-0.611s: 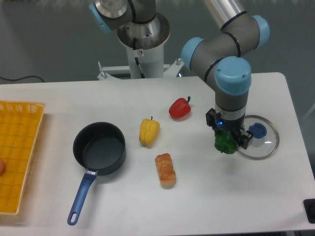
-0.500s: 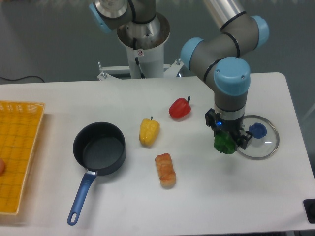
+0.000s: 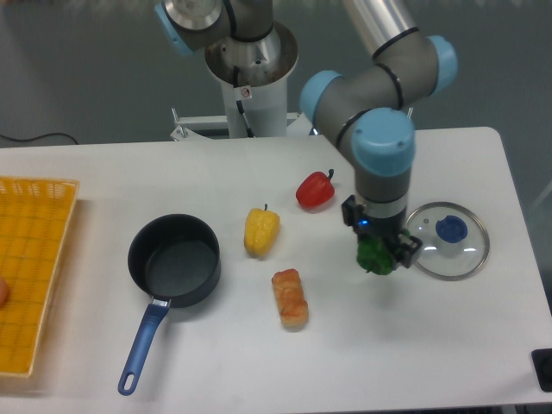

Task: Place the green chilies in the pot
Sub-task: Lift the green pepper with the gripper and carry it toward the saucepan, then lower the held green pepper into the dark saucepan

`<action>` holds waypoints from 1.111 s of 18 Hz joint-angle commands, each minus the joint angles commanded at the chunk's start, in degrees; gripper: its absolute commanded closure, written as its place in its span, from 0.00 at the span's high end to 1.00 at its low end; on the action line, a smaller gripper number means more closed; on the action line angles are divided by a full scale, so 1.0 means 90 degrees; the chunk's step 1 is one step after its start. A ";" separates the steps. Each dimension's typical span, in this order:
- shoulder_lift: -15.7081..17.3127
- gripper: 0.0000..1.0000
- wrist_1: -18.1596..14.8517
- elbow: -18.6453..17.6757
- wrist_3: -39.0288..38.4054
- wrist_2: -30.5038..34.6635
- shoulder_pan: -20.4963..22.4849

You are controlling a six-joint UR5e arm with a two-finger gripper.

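Observation:
The green chilies (image 3: 374, 256) hang well above the table right of centre, held between the fingers of my gripper (image 3: 377, 252), which is shut on them from above. The pot (image 3: 174, 259) is a dark grey saucepan with a long blue handle (image 3: 142, 344); it stands left of centre with nothing inside. A wide stretch of table lies between the pot and my gripper.
Between gripper and pot lie a yellow pepper (image 3: 261, 231), a red pepper (image 3: 315, 190) and a bread-like orange roll (image 3: 291, 298). A glass lid with a blue knob (image 3: 448, 239) lies just right of the gripper. A yellow basket (image 3: 34, 267) stands at the left edge.
The gripper has carried the green chilies leftward, away from the glass lid, which now shows in full. Everything else stayed where it was.

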 joint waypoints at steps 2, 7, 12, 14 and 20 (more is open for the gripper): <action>0.0058 0.72 -0.0010 -0.0068 -0.0371 0.0010 -0.0264; 0.0127 0.72 -0.0019 -0.0186 -0.0997 0.0010 -0.0831; 0.0302 0.72 -0.0019 -0.0420 -0.1358 0.0010 -0.1241; 0.0381 0.72 -0.0107 -0.0517 -0.1534 0.0010 -0.1397; 0.0430 0.72 -0.0264 -0.0586 -0.2217 -0.0048 -0.1953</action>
